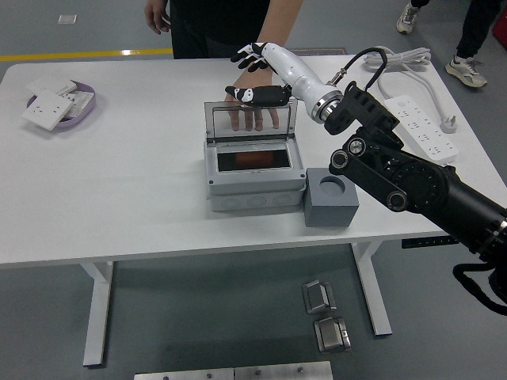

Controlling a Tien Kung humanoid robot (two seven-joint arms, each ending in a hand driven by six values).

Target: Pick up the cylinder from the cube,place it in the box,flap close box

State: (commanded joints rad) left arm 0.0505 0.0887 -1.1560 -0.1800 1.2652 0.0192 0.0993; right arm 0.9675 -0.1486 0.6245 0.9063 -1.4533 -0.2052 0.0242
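— Where was the right robot hand (255, 75)?

— Above the box (253, 170), its dark fingers (257, 96) apart in the air above the upright clear flap (249, 119) — holding nothing.

— And the cylinder (252, 161)?

— Something reddish lay inside the box; the grey cube (331, 202) beside it on the worktop (119, 190) showed an empty hole. A person's hand (253, 115) rested behind the flap.

A white table (142, 182) carries a light grey box (255, 178) with orange-red inside, a darker grey cube (330, 199), a purple tray (87, 103); the robot hand (257, 75) is black and white
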